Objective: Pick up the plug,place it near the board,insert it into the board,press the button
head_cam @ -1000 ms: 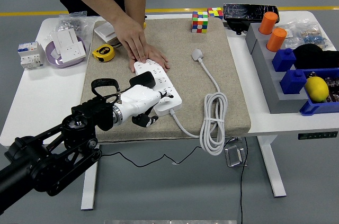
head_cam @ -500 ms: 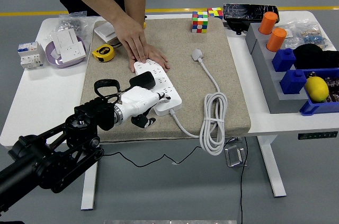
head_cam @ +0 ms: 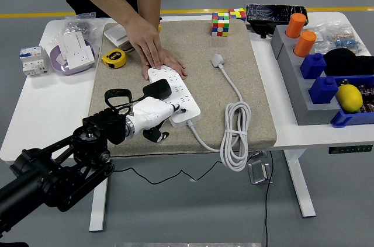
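Note:
The white power strip [head_cam: 177,95] lies on the tan mat [head_cam: 204,42]. A black plug [head_cam: 156,89] stands on its near half, its black cord looping left. My left hand [head_cam: 153,116], white, sits just on the near side of the plug over the strip's left edge. Its fingers are curled and hold nothing, and one fingertip [head_cam: 175,107] points at the strip's top. A person's hand [head_cam: 153,50] presses flat on the strip's far end. The strip's own white cable [head_cam: 235,133] lies coiled on the right and ends in a white plug [head_cam: 218,59].
A yellow tape measure [head_cam: 114,58] and white electrical parts [head_cam: 73,48] lie at the left. Colour cubes [head_cam: 221,24] stand at the back. Grey and blue bins [head_cam: 327,83] with orange cylinders and a lemon [head_cam: 350,97] fill the right side.
My left hand has drawn back slightly to the left and toward me. The black plug stays in place on the strip, and the person's hand has not moved.

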Robot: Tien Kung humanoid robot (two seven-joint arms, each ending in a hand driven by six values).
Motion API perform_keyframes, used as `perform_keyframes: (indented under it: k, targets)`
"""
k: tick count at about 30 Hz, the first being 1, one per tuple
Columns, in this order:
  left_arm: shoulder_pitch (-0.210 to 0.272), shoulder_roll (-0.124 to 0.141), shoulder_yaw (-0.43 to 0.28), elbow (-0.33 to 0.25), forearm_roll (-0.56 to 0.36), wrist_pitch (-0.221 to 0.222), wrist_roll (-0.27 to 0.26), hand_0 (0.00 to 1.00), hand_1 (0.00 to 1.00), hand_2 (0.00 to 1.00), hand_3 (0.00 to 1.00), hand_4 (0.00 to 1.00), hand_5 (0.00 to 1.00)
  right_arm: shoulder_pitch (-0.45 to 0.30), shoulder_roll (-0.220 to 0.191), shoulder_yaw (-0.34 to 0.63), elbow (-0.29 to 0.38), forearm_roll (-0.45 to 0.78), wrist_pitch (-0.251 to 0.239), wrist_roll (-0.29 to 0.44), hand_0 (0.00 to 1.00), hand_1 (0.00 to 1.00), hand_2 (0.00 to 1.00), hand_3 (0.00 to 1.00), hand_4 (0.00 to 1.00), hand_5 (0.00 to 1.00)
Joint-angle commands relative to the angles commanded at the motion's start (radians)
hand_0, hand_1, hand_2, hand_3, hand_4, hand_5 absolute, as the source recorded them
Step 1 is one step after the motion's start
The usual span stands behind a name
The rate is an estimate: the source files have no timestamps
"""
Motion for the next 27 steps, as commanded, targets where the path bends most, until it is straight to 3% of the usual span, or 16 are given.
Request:
perform_keyframes:
  k: [17, 27]
  targets:
    - [0.008, 0.002, 0.002, 0.006, 0.006, -0.014, -0.002, 0.133, 0.023, 0.149, 0.891, 0.697, 0.002, -0.004, -0.001, 0.0, 0.002, -0.004, 0.0, 0.001, 0.998, 0.926, 0.857, 0.856, 0.998, 0.998]
    - [0.033, 0.029, -0.057, -0.073, -0.022, -0.015, 0.0, 0.132, 0.024, 0.15, 0.888, 0.698, 0.002, -0.004, 0.001, 0.001, 0.001, 0.002, 0.0, 0.001, 0.998, 0.926, 0.857, 0.856, 0.998, 0.998]
